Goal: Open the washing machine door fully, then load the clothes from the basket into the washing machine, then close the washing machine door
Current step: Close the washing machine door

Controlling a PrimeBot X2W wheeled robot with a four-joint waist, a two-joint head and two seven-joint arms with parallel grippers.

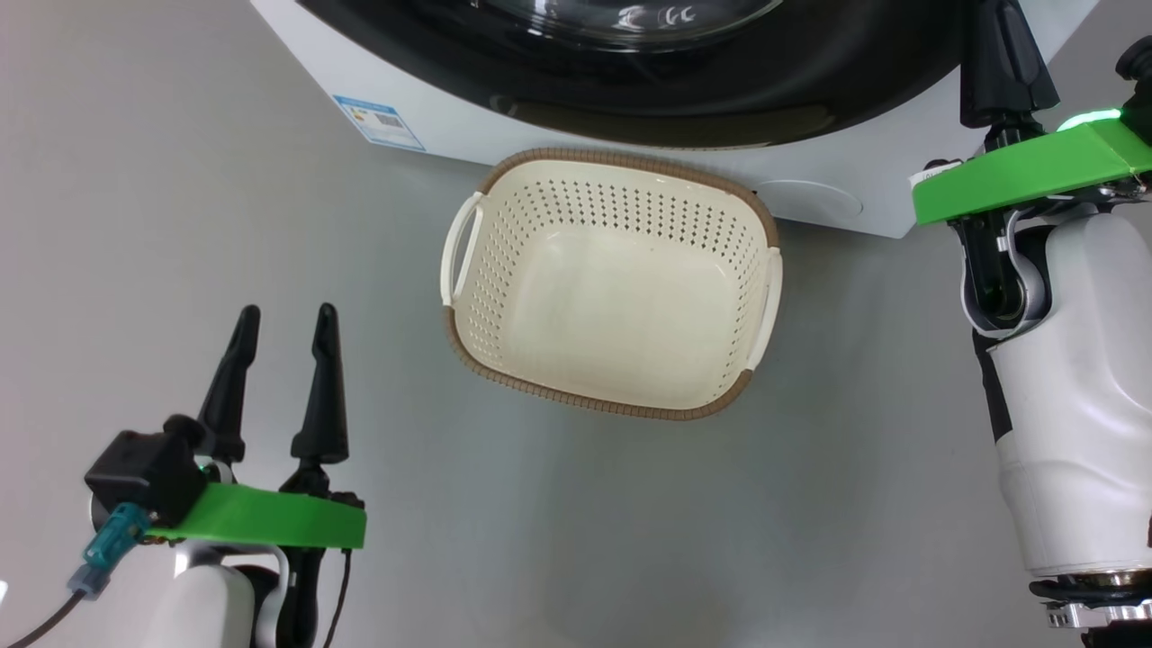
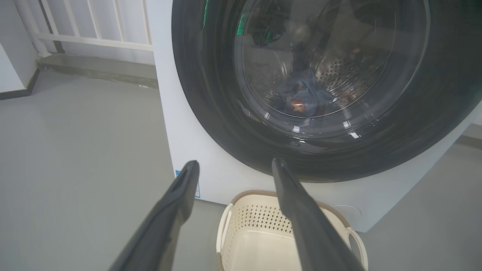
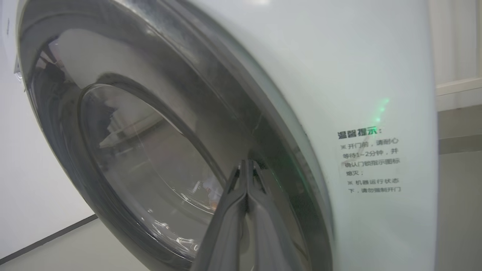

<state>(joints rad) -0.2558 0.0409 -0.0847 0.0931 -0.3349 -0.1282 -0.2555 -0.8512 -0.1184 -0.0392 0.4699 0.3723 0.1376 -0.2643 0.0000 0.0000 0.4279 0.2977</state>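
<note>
Grey floor [image 1: 180, 225] is surrounding the empty basket [image 1: 612, 216]; the clothes [image 2: 301, 94] are sitting behind the washing machine door [image 2: 211, 94] at twelve o'clock. At two o'clock the right tool [image 3: 246, 162], pinched shut and empty, is pointing at the door's glossy rim, where I reckon it could skid and leave the latch uncaught. The left tool [image 1: 286, 310] is hanging wide open.

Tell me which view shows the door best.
Left wrist view: the door faces it, glass and most of the rim visible. Head view gives its lower edge; right wrist view, a close slanted look.
</note>
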